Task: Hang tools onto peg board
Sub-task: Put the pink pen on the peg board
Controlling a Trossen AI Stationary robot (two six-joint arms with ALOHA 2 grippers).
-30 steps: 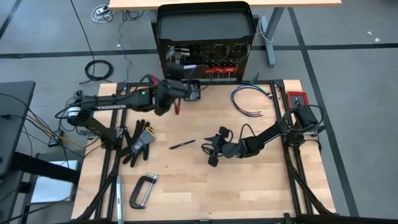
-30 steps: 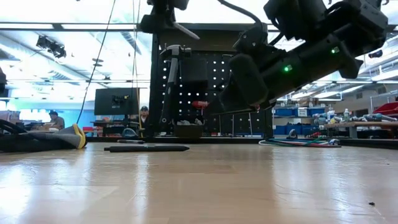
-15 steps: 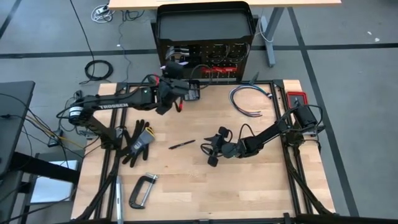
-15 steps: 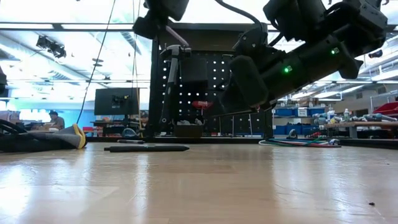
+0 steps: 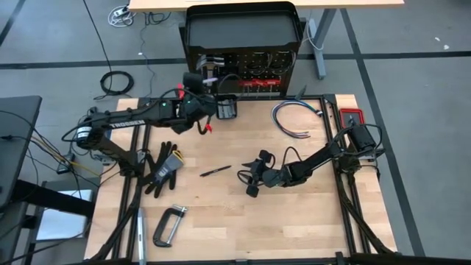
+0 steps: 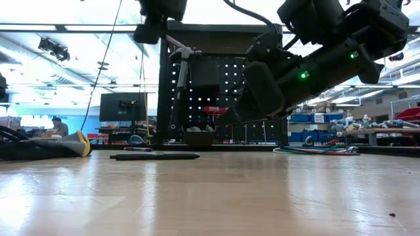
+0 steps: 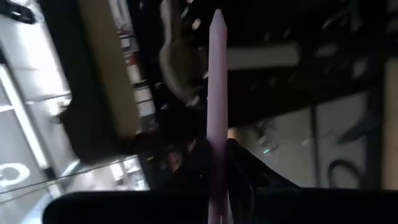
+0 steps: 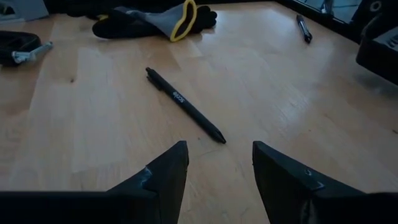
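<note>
The black peg board [image 5: 243, 70] stands upright at the table's far edge. A steel-headed hammer [image 6: 178, 85] and red-handled tools [image 5: 259, 85] hang on its face. My left gripper [image 5: 203, 103] is raised just in front of the board, shut on a driver whose pale metal shaft [image 7: 216, 93] sticks out ahead of the fingers. A red part [image 5: 208, 129] shows beside the gripper. My right gripper [image 8: 217, 168] hovers open and low over mid-table, with a black pen [image 8: 186, 106] lying on the wood ahead of it. A grey C-clamp [image 5: 168, 224] lies near the front left. My left gripper pinches the driver's shaft [image 7: 216, 140] between its two fingers. The fingers reach almost level toward the peg board, and the shaft runs on past them to a pointed tip [image 7: 216, 15]. The driver is lifted clear of the table. My own fingers hide its handle end.
A black work glove [image 5: 163, 163] lies at the table's left. A small black box [image 5: 227, 108] sits next to my left gripper. Blue-white cables [image 5: 294, 118] curl at the far right, and a red object [image 5: 352, 118] lies by the right edge. Bare wood fills the near half.
My left gripper has moved toward the table's far-left, slightly lower, and has rolled at the wrist. It has carried the driver along, still shut on it.
</note>
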